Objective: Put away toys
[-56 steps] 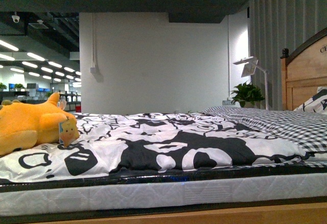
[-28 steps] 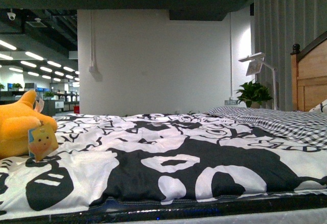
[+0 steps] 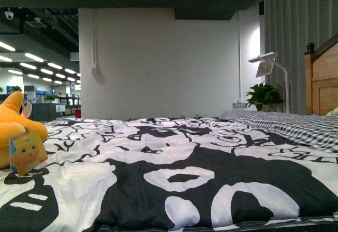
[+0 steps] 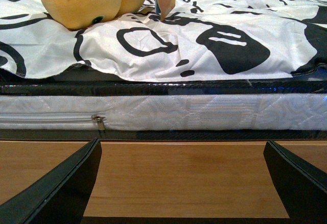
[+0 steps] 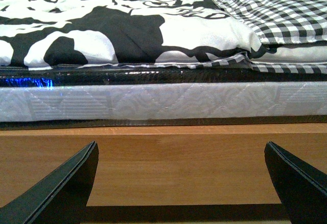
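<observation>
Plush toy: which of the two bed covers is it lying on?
The black-and-white patterned quilt, whose left part carries the plush toy. The checked cover lies further right, away from it.

You had the soft orange-yellow plush toy (image 3: pixel 11 129) resting on the quilt (image 3: pixel 174 184) near its front edge, far left, tag (image 3: pixel 26 152) hanging.
</observation>
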